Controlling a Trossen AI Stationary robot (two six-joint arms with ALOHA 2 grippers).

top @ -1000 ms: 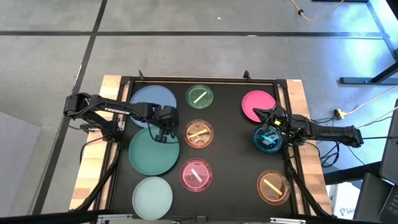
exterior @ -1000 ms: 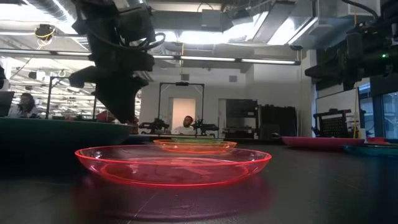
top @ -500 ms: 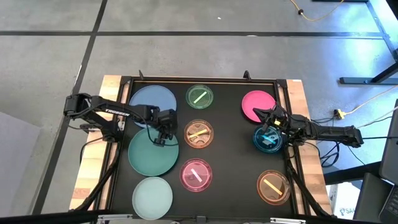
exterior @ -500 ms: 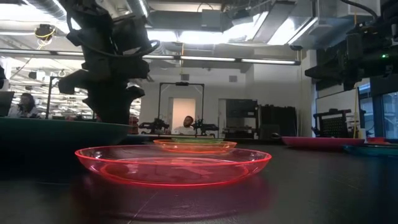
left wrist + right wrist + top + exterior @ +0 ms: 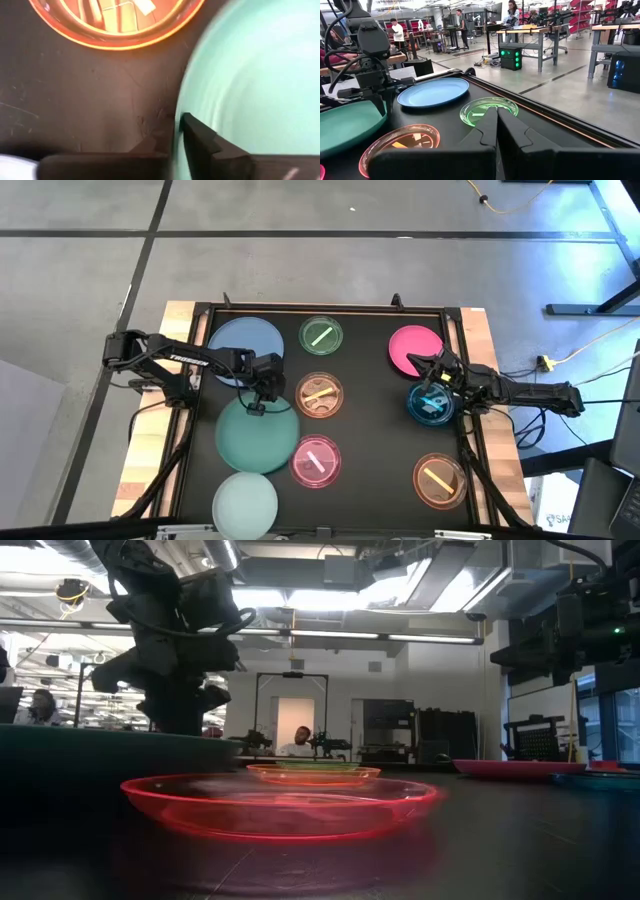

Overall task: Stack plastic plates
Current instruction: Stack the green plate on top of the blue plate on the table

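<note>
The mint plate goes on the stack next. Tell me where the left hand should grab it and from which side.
Pinch the rim of the pale mint plate: it lies flat, so only the edge offers a hold. Probably come at its left edge. The teal plate, held by the left hand, crowds its far edge, and the pink translucent plate sits near its right.
</note>
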